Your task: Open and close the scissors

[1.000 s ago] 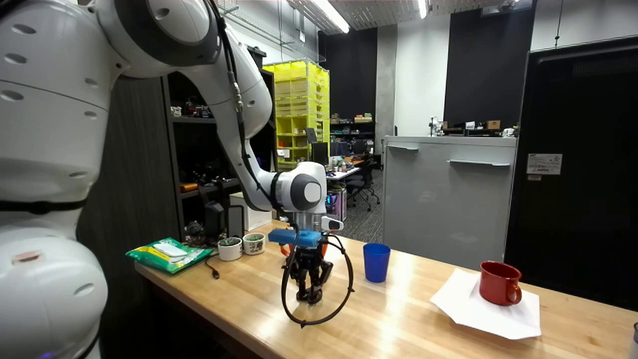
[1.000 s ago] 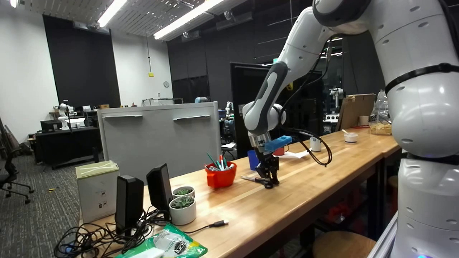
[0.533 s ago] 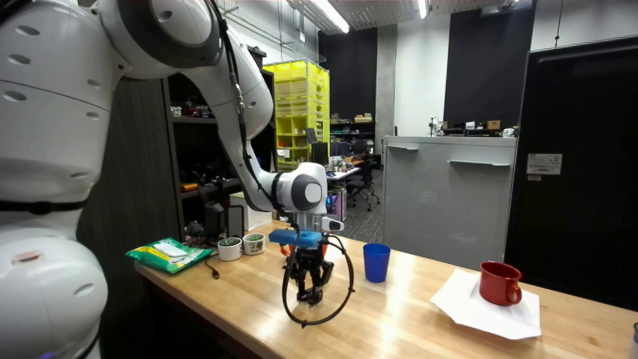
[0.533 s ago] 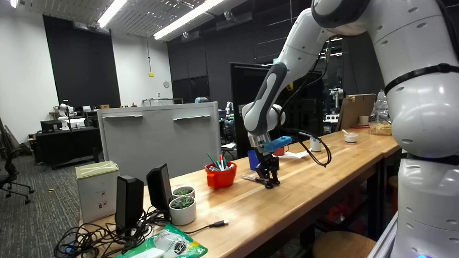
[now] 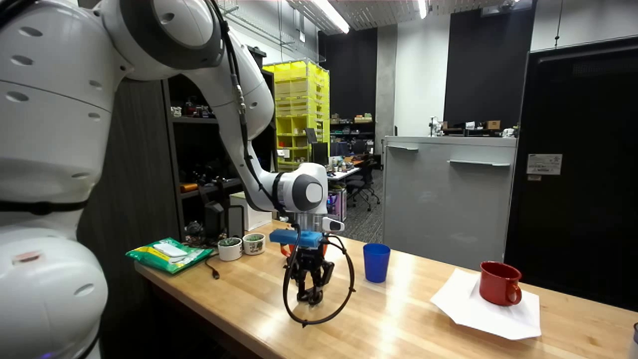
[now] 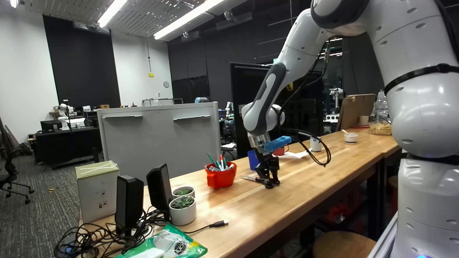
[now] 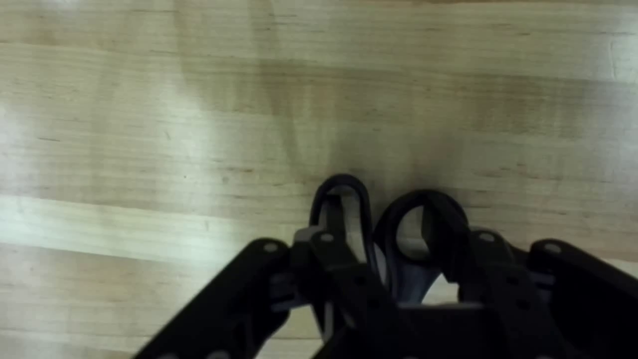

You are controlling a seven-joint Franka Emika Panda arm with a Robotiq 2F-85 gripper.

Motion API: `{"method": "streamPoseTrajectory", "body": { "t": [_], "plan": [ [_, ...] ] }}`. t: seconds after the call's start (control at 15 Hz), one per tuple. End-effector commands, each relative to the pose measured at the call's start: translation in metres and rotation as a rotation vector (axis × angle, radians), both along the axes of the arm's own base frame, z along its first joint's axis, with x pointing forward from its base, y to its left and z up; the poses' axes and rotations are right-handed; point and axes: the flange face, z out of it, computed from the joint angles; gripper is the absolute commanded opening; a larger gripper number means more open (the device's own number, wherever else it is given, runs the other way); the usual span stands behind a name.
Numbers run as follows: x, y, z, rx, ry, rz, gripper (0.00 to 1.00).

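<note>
The scissors have black loop handles (image 7: pixel 410 283), one loop long and one round, side by side and close together in the wrist view. They lie on the wooden table, and in an exterior view their thin grey blades (image 6: pixel 254 178) point towards the red container. My gripper (image 7: pixel 384 207) is low at the handles, jaws apart. One finger (image 7: pixel 335 214) appears inside the long loop, the other finger (image 7: pixel 441 234) at or in the round loop. The gripper hides the blades in the wrist view. The gripper also shows in both exterior views (image 5: pixel 308 296) (image 6: pixel 271 181).
A red container (image 6: pixel 220 178) of pens stands just past the blade tips. A blue cup (image 5: pixel 376 263) stands beside the gripper. A red mug (image 5: pixel 498 282) sits on white paper (image 5: pixel 483 319). Potted plants (image 6: pixel 183 214), speakers (image 6: pixel 129 202) and a green packet (image 5: pixel 169 255) stand or lie further off.
The arm has shifted very slightly to the right in an exterior view. The gripper stays at the handles, and the scissors look almost the same.
</note>
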Motion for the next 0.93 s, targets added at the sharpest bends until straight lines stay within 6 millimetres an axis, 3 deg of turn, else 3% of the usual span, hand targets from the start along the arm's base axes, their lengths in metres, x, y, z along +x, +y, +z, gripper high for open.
{"method": "streamPoseTrajectory", "body": {
  "t": [0.0, 0.27, 0.87],
  "plan": [
    [0.001, -0.0003, -0.0081, -0.016, 0.021, 0.013, 0.77],
    [0.0007, -0.0008, -0.0092, -0.012, 0.024, 0.013, 1.0],
    [0.0011, -0.0028, -0.0078, -0.001, 0.022, 0.008, 1.0]
  ]
}}
